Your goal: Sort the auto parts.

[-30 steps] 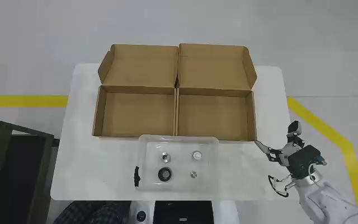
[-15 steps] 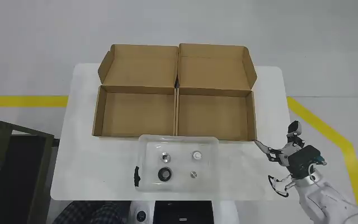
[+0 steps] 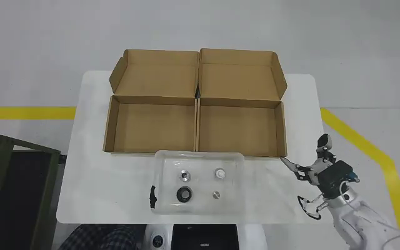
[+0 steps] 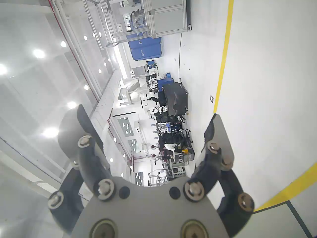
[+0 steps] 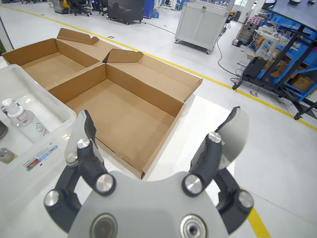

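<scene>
A clear plastic bin (image 3: 197, 154) at the table's front middle holds a silver part (image 3: 184, 175), a small white bottle (image 3: 220, 172), a black ring (image 3: 184, 194) and a small silver piece (image 3: 215, 194). Behind it stand two open cardboard boxes, left (image 3: 153, 128) and right (image 3: 240, 130), both bare inside. My right gripper (image 3: 292, 179) hangs open over the table's front right corner, right of the bin. In its wrist view it (image 5: 160, 115) faces the right box (image 5: 128, 107), with the bottle (image 5: 23, 122) off to the side. My left gripper (image 4: 148, 113) is open, pointing into the room.
A black strip (image 3: 151, 196) sits against the bin's left wall. The white table (image 3: 94, 181) has bare room left and right of the bin. Yellow floor tape (image 3: 37, 113) runs past both sides of the table.
My right gripper has shifted slightly left, toward the table. The bin, parts and boxes have not moved.
</scene>
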You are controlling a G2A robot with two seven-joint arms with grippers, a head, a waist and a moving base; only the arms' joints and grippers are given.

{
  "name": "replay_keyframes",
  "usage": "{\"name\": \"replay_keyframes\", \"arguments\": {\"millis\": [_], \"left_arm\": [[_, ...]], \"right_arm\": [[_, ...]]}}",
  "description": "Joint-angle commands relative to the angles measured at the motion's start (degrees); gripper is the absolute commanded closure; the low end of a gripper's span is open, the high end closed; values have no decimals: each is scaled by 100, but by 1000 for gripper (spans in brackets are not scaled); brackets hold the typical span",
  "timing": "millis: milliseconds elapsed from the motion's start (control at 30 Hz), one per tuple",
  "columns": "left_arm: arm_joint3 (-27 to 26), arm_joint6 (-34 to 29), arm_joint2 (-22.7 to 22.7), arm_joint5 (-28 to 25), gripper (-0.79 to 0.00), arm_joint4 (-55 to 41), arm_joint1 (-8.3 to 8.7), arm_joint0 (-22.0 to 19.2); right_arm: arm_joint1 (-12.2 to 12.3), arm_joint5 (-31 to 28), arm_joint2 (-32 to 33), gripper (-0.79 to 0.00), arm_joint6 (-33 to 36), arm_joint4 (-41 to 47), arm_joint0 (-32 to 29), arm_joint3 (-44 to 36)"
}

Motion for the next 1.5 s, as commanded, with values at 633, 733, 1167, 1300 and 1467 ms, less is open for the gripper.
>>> {"name": "replay_keyframes", "arguments": {"millis": [633,733,1167,1300,1467], "left_arm": [[0,0,0,0,-785,0,0,0],[0,0,0,0,-785,0,0,0],[0,0,0,0,-785,0,0,0],[0,0,0,0,-785,0,0,0],[0,0,0,0,-785,0,0,0]], "right_arm": [[192,-1883,-825,-785,1760,92,1079,-315],[207,-1979,-1001,-785,1986,149,1226,-336],[263,-2162,-1682,-785,2733,219,1655,-415],[277,-2195,-1869,-785,2897,199,1748,-438],[295,-2199,-2122,-785,3085,137,1869,-453]]}}
